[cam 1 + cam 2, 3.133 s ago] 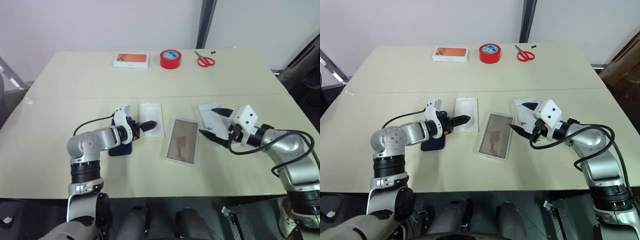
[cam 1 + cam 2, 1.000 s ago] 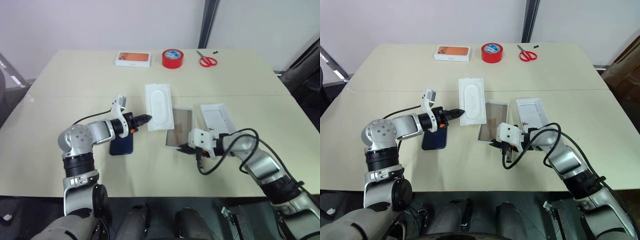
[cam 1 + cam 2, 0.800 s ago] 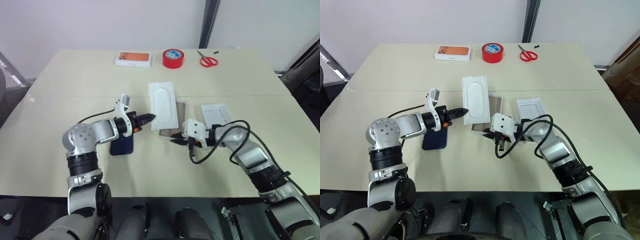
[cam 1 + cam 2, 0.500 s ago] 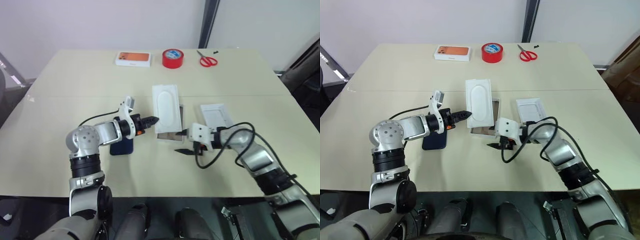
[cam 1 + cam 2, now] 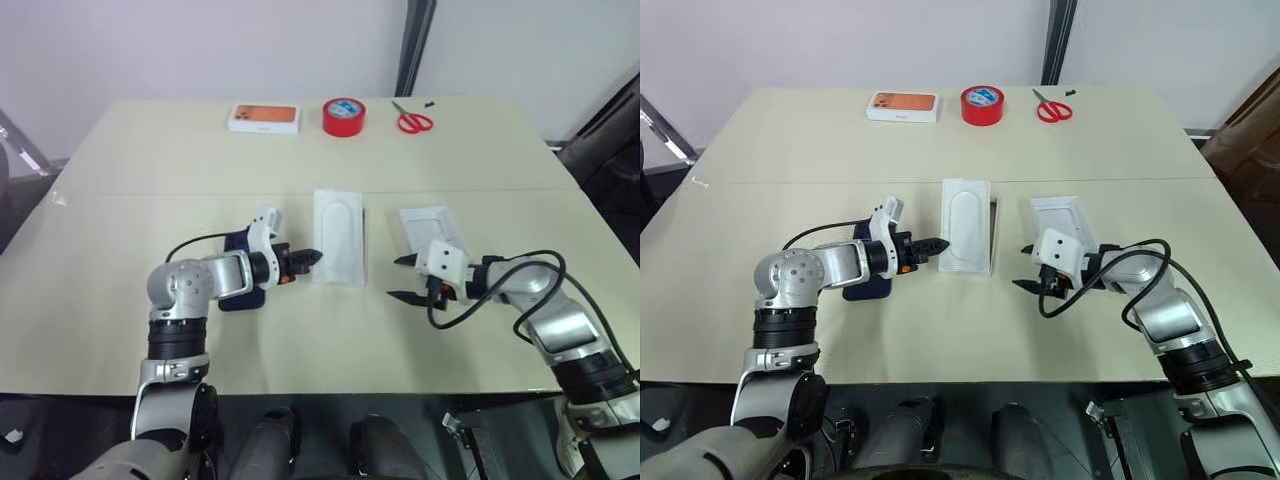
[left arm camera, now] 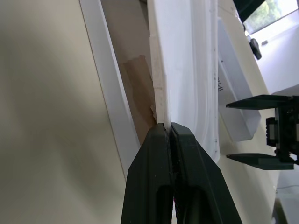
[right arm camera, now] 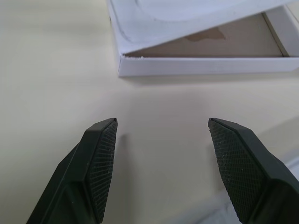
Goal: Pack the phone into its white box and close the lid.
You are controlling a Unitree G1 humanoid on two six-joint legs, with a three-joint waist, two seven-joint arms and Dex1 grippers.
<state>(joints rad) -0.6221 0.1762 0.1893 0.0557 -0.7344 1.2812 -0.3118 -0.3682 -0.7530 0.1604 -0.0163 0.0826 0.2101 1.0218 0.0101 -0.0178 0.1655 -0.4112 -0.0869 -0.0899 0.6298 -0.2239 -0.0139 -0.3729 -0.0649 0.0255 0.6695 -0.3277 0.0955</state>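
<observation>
Counter: white box now almost fully covered by thin white insert, which has been carried over it, pinched by the shut left claw. Lid at 3 o'clock of box, open side up. Phone at 9 o'clock, under left arm, unpacked. Right claw is part open and pulled back, empty. Insert is likely part of packing; phone pickup pending.
</observation>
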